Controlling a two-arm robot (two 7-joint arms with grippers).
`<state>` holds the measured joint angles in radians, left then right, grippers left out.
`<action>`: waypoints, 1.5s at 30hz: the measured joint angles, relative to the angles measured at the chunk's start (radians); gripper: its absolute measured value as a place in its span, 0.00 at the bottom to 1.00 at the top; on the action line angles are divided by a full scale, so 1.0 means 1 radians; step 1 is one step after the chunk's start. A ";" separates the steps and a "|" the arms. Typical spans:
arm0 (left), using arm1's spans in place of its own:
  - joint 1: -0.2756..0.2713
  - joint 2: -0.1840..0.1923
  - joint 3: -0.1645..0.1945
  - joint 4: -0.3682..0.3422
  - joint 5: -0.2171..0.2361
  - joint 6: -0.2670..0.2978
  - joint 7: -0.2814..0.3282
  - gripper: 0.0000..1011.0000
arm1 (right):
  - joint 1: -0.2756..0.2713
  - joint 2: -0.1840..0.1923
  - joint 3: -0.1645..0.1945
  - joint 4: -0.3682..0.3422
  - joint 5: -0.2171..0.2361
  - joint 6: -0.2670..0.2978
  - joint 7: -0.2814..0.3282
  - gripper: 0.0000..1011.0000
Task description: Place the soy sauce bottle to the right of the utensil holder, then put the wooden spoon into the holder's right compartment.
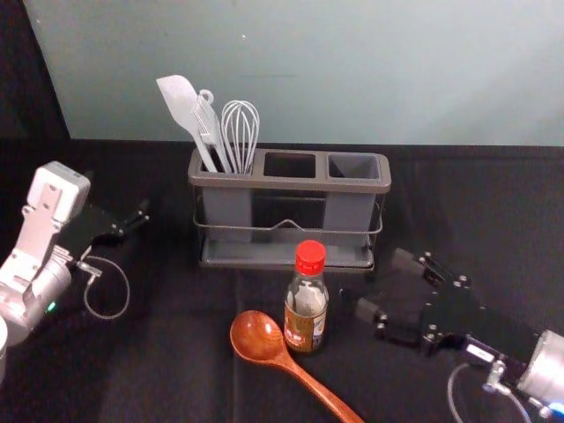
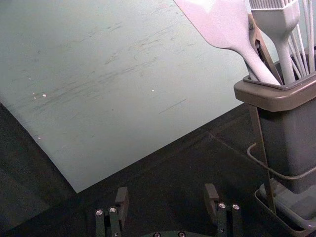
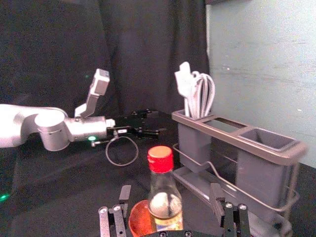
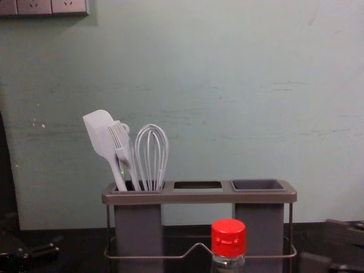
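The left arm (image 1: 31, 273) was held at 8 o'clock in the head view, its gripper end aimed toward 2 o'clock; the right arm (image 1: 546, 361) was stretched in from 4 o'clock, aimed toward 10. The utensil holder (image 1: 289, 185), with 3 openings, was set upright near 12 o'clock. The right gripper (image 1: 385, 285) was held low at 3 o'clock from the bottle, near it but apart, its 2 fingers spread wide. The left gripper (image 1: 118, 196) was kept at 9 o'clock from the holder, its 2 fingers also spread. The wooden spoon (image 1: 257, 337) was laid flat, its bowl just beside the bottle at 8 o'clock, its handle pointed toward 4. The soy sauce bottle (image 1: 306, 317) was stood upright at 6 o'clock from the holder. A spatula (image 1: 179, 99), a whisk (image 1: 241, 123) and a brush (image 4: 120, 142) were held in the holder's left compartment.
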<state>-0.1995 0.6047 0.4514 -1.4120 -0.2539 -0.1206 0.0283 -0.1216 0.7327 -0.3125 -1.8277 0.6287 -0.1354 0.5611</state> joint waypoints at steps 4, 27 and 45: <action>0.000 0.000 0.000 0.000 0.000 0.000 0.000 0.99 | 0.029 -0.024 -0.020 0.002 -0.027 0.022 0.004 0.99; 0.000 0.000 0.000 0.000 0.000 0.000 0.000 0.99 | 0.202 -0.155 -0.132 0.088 -0.157 0.127 -0.019 0.99; 0.000 0.000 0.000 0.000 0.000 0.000 0.000 0.99 | 0.236 -0.187 -0.151 0.120 -0.159 0.141 -0.023 0.99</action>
<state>-0.1995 0.6047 0.4514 -1.4120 -0.2539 -0.1205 0.0283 0.1146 0.5457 -0.4632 -1.7080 0.4701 0.0056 0.5381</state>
